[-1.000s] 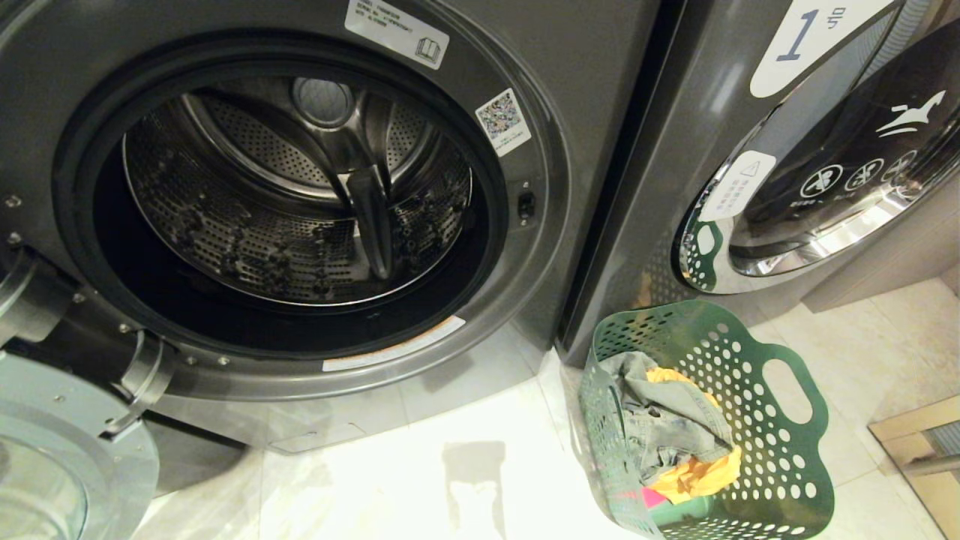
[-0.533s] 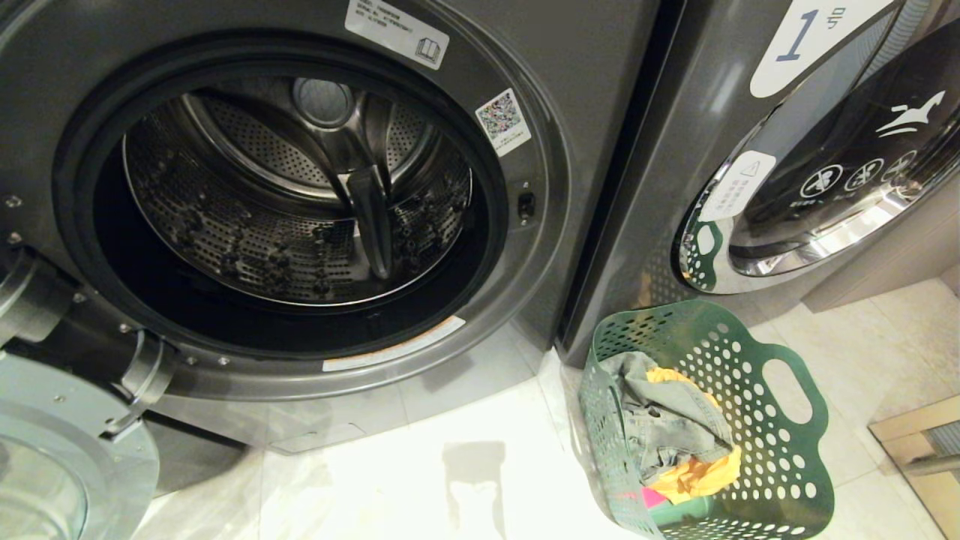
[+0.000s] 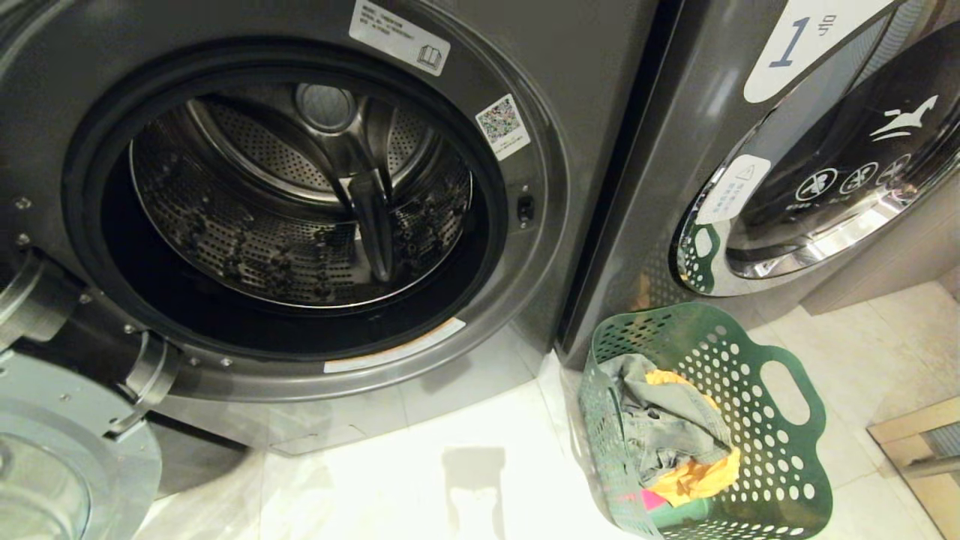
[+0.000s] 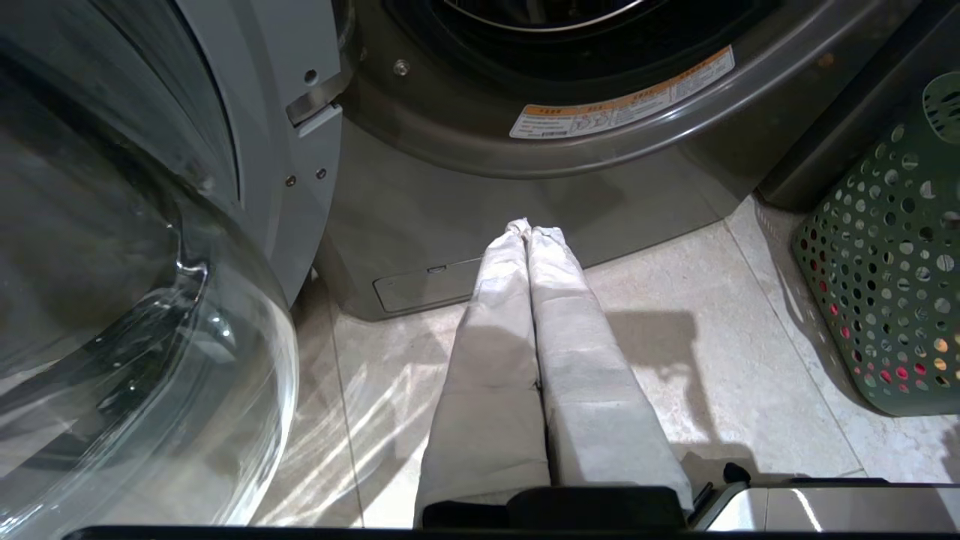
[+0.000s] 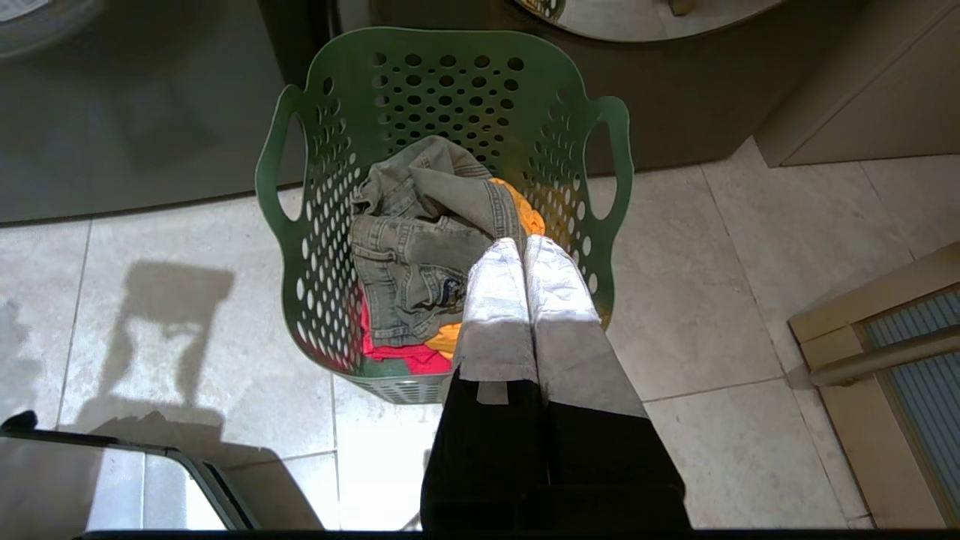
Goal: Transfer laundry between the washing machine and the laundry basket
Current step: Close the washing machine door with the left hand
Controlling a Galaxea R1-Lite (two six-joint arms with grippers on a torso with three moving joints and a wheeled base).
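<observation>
Green laundry basket (image 3: 780, 480) beside numbered washer (image 3: 675, 150); left gripper (image 4: 528, 225) and right gripper (image 5: 523, 241) both closed, empty.

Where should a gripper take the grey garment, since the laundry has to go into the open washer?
Grip the grey garment at its raised, bunched top fold, coming straight down through the green basket's open mouth: it lies uppermost, over the orange and red pieces.

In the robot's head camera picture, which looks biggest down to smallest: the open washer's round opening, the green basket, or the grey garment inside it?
1. Washer opening
2. Green basket
3. Grey garment
</observation>
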